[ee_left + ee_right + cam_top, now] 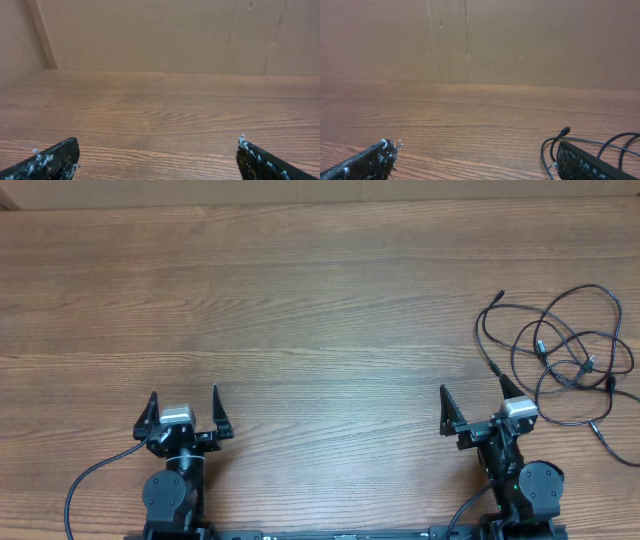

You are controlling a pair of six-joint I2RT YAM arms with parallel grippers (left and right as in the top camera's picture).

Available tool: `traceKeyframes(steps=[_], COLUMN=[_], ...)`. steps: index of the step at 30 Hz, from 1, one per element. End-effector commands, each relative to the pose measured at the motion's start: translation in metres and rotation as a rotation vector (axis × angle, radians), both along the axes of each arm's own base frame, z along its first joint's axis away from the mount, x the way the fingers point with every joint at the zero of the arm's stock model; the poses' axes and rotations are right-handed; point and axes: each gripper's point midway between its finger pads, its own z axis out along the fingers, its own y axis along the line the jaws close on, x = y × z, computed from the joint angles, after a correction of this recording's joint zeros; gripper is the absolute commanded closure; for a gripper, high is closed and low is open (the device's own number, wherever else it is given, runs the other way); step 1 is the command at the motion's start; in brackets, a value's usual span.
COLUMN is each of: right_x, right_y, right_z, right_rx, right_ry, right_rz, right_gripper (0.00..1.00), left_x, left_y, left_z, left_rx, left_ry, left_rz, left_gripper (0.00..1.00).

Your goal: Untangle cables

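Two YAM arms sit at the near edge of a wood-grain table, overhead view; the left gripper and right gripper both have their jaws spread wide, nothing between the fingers; bare tabletop stretches ahead of both, from the left edge across the centre to the far edge. In the wrist views a plain brown cardboard wall rises at the far edge, w/ a second panel meeting it at the left corner. The cables lie at the table's right side, just ahead and to the right of the right gripper, well apart from the left arm; thin black cords in loose overlapping loops, crossing at several pts, small plug ends poking out, one strand running to the frame's right edge. In the right wrist view a cord w/ a plug tip curves just beside the right-hand finger; whether they touch, cannot tell.
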Motion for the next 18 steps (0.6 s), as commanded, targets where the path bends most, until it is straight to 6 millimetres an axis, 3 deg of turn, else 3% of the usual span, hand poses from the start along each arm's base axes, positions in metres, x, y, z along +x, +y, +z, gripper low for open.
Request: traceKeyframes(steps=[1,18], right_x=[0.0005,0.0005], right_y=[-0.0021,-0.0021], right_z=[-0.0023,-0.0023], right_rx=[-0.005,-0.005], right_ry=[-0.003,-0.003], right_rz=[-0.009,-0.009], right_gripper=[0.0,0.0], left_x=[0.0001,-0.0003], left_y=[-0.0021,0.0039], left_z=[0.0003,-0.0002], left_rx=[-0.018,-0.018], left_ry=[-0.008,-0.006], left_rz=[-0.011,0.014], left_gripper=[0.0,0.0])
